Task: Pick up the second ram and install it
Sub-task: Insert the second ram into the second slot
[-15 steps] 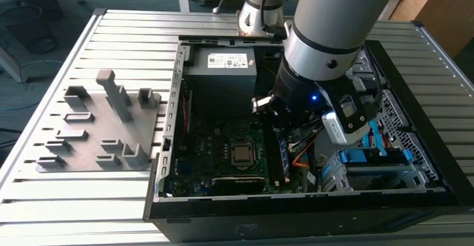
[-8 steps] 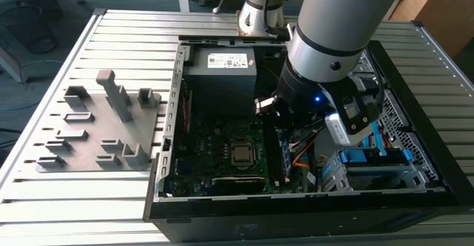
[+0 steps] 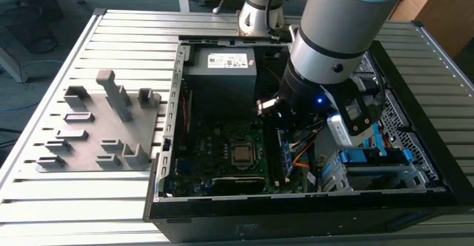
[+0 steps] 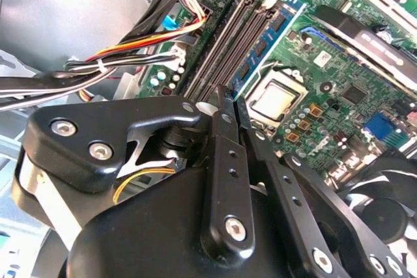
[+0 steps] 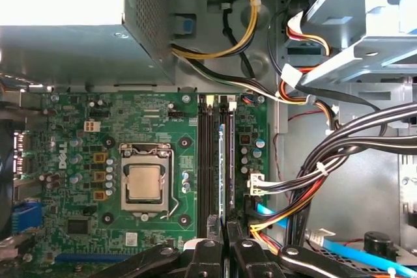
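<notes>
The second ram (image 5: 221, 167) is held on edge in my gripper's fingers, a thin blue-green strip above black slot rails. It also shows in the second wrist view (image 4: 270, 40) and in the exterior view (image 3: 286, 156). My gripper (image 5: 225, 234) is inside the computer case, over the memory slots. In the second wrist view its two black fingers (image 4: 225, 135) meet at the gripper's tip (image 4: 228, 99), shut on the ram.
The processor socket (image 5: 144, 183) lies beside the slots. Bundled cables (image 5: 332, 174) and a drive cage (image 5: 365, 24) crowd the other side. A power supply (image 3: 222, 74) fills the case's far end. A grey fixture plate (image 3: 104, 124) sits at the exterior view's left on the slatted table (image 3: 89, 201).
</notes>
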`<control>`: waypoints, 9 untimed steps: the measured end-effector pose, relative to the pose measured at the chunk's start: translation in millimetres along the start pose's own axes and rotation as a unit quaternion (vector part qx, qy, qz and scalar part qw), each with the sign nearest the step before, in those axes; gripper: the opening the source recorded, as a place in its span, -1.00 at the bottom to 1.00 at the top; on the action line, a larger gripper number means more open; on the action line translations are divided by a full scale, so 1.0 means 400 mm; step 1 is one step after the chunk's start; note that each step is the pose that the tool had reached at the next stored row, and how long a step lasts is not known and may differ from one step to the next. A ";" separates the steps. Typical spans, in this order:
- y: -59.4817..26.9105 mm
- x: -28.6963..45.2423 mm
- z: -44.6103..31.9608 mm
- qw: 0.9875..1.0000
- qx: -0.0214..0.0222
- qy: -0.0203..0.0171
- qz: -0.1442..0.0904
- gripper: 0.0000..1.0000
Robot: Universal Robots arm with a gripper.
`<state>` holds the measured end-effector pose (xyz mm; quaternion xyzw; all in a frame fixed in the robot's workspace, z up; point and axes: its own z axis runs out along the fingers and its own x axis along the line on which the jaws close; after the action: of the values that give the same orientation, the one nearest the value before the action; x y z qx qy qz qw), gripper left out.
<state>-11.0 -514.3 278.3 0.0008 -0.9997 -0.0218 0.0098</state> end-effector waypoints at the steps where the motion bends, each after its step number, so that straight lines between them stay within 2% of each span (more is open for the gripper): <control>1: 0.000 -0.001 0.001 1.000 0.000 0.000 0.000 -0.73; 9: 0.000 -0.007 0.008 1.000 0.000 0.000 0.000 -0.73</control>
<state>-8.3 -514.3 275.0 0.0008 -0.9997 -0.0218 0.0098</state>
